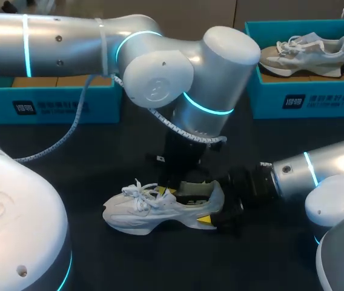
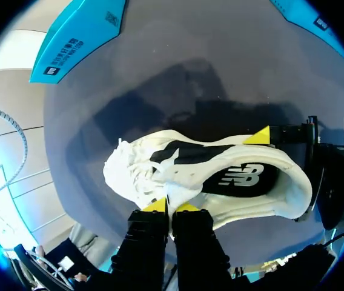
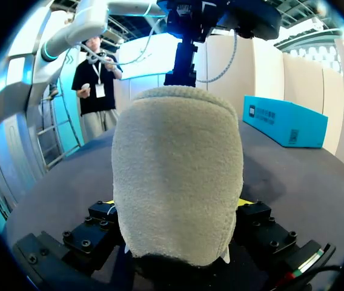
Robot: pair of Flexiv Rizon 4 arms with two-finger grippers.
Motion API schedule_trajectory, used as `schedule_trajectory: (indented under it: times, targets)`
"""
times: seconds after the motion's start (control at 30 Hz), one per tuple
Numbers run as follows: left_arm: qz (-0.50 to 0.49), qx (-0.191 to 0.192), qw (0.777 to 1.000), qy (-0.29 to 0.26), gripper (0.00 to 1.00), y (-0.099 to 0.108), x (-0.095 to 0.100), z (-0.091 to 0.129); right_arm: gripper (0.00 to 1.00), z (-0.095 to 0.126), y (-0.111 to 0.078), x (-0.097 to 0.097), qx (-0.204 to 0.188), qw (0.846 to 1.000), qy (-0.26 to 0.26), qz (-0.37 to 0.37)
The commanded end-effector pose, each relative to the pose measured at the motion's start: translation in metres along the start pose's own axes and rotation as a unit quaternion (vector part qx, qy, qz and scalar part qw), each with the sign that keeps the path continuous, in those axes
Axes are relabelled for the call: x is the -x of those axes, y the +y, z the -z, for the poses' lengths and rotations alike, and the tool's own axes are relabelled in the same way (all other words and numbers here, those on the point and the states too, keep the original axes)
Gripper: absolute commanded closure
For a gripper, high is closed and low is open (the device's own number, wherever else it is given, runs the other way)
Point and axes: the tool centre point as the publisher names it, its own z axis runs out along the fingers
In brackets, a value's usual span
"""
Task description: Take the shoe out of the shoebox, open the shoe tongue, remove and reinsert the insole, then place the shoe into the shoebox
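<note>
The white shoe (image 1: 160,209) is standing on its sole on the dark table (image 1: 69,194), toe pointing to my left. My left pincer (image 2: 171,206) is hanging over it from above, yellow tips pressing together on a thin white edge of the upper just beside the laces (image 2: 132,176). My right pincer (image 1: 213,212) is clamping the heel, one finger lying against each side. The black insole (image 2: 244,179) is sitting inside the shoe. The blue shoebox (image 1: 63,103) is standing well apart, far left
</note>
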Motion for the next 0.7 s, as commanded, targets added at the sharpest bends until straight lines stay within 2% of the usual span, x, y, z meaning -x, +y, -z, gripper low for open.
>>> schedule_trajectory:
  times: [0.03, 0.4, 0.57, 0.7]
  targets:
    - [0.005, -0.003, 0.999, 0.041, 1.0, 0.002, 0.019, 0.006, 1.0, -0.001, 0.001, -0.001, -0.003, 1.0, 0.0, 0.0]
    - [0.007, 0.018, 0.981, 0.191, 1.0, -0.005, 0.069, 0.007, 1.0, -0.001, 0.001, -0.001, -0.003, 1.0, 0.0, 0.0]
    - [0.013, 0.025, 0.974, 0.223, 1.0, -0.007, 0.086, 0.001, 1.0, -0.001, 0.001, -0.001, -0.003, 1.0, 0.0, 0.0]
    - [0.018, 0.029, 0.969, 0.247, 1.0, -0.007, 0.102, -0.012, 1.0, -0.001, 0.001, -0.001, -0.003, 1.0, 0.0, 0.0]
